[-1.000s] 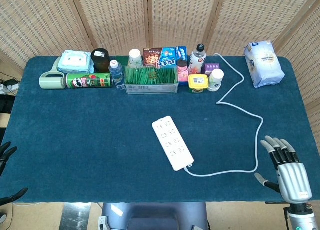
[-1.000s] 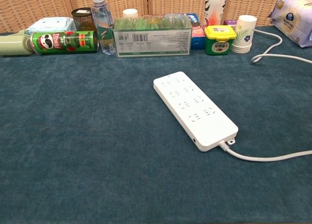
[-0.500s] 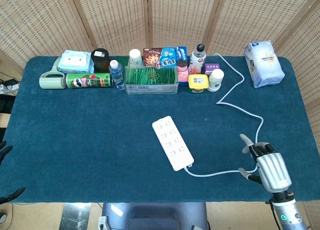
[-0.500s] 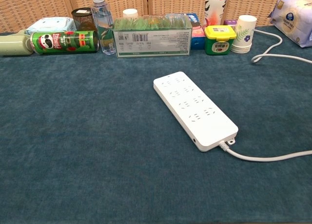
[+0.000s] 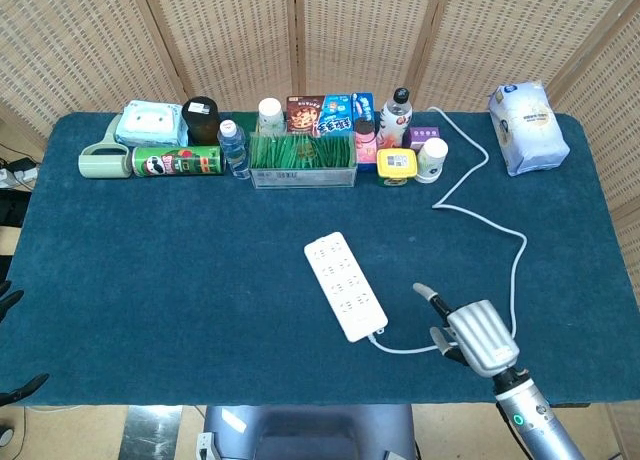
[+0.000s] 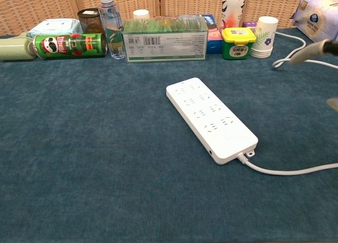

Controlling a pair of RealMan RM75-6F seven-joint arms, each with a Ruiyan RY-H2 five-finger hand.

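Head view, item 1: right robot hand [image 5: 470, 335], silver-backed, hovering low over the near right part of the dark blue carpeted tabletop [image 5: 160, 270], index finger extended, the other fingers curled in and holding nothing, one fingertip pointing toward the strip. Chest view shows only a blurred fingertip of it at the right edge.

Item 2: white rectangular plastic power strip [image 5: 345, 285], lying flat and diagonal near the tabletop's centre, just left of that hand and not touched by it.

Item 3: white cable [image 5: 480, 215], running from the strip's near end, curving beneath the hand, then snaking to the back row.

Item 4: left robot hand [image 5: 10, 305], dark, only fingertips visible at the left edge, off the tabletop; its fingers are spread apart.

Item 5: back row, including a green cylindrical crisp can [image 5: 178, 161] lying on its side and a clear box of green sachets [image 5: 303, 158].
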